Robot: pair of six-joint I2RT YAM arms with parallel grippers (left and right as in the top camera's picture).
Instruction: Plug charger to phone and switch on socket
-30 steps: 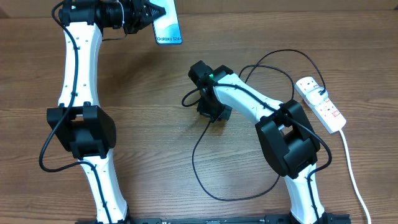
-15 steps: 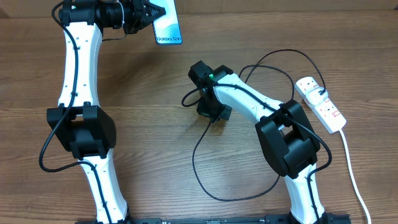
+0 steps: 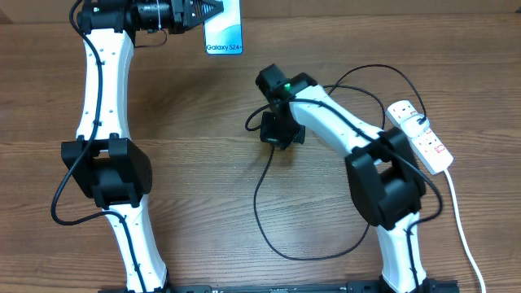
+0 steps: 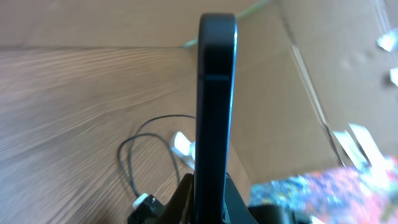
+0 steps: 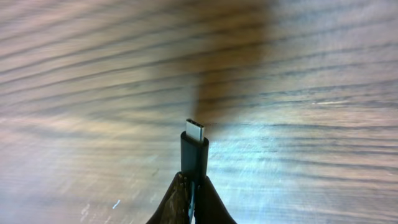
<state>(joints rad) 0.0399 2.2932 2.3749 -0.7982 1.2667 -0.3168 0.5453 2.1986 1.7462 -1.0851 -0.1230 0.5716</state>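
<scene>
My left gripper point(image 3: 202, 11) is shut on the phone point(image 3: 223, 32) at the table's far edge; its light screen with the "Galaxy S24" strip faces the overhead camera. In the left wrist view the phone point(image 4: 214, 99) shows edge-on between the jaws point(image 4: 208, 202). My right gripper point(image 3: 269, 124) is shut on the charger's plug point(image 5: 194, 144), whose metal tip points forward over bare wood between the fingertips point(image 5: 193, 186). The black cable point(image 3: 269, 220) loops across the table. The white socket point(image 3: 419, 134) lies at the right.
The socket's thick white cord point(image 3: 464, 228) runs down the right side toward the front edge. A cardboard wall point(image 4: 292, 81) stands behind the table's far edge, close to the phone.
My left gripper has swung the phone a little to the right and farther back. My right gripper has moved slightly up with the plug.
</scene>
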